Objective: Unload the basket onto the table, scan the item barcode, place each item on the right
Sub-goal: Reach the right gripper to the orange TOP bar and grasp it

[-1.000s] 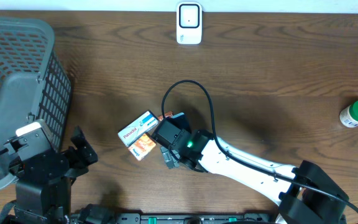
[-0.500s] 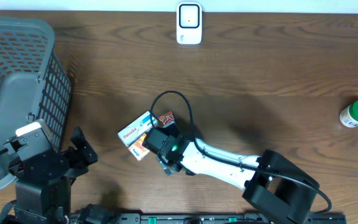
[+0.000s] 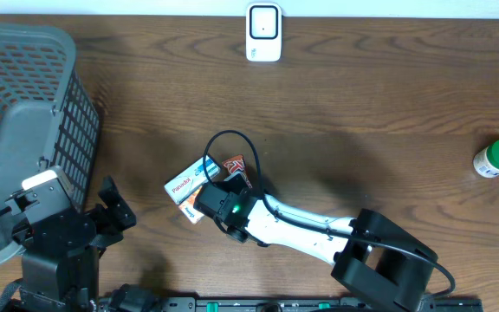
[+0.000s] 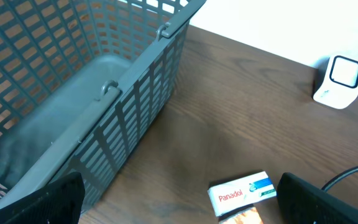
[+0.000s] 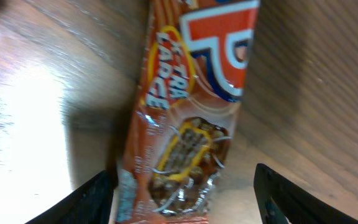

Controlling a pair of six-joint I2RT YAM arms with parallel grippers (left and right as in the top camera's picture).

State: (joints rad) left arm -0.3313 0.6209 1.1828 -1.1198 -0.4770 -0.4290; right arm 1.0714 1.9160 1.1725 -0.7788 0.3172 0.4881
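A snack bar (image 5: 185, 106) in an orange-brown wrapper marked "X-TRA LARGE" lies on the wooden table, its red end (image 3: 235, 164) showing beside the arm in the overhead view. My right gripper (image 5: 182, 190) is down over the bar, open, one finger on each side; the left finger is close to the wrapper and there is a gap on the right. A white Panadol box (image 3: 190, 178) lies against the bar. The white scanner (image 3: 263, 32) stands at the far edge. My left gripper (image 4: 179, 205) is open and empty at the near left, apart from the items.
A grey mesh basket (image 3: 24, 113) fills the left side, close to the left arm. A green-capped bottle (image 3: 498, 158) stands at the far right. The right arm's black cable (image 3: 232, 139) loops above the items.
The right arm has lowered onto the snack bar, and its jaws have narrowed around it. The left arm has not moved.
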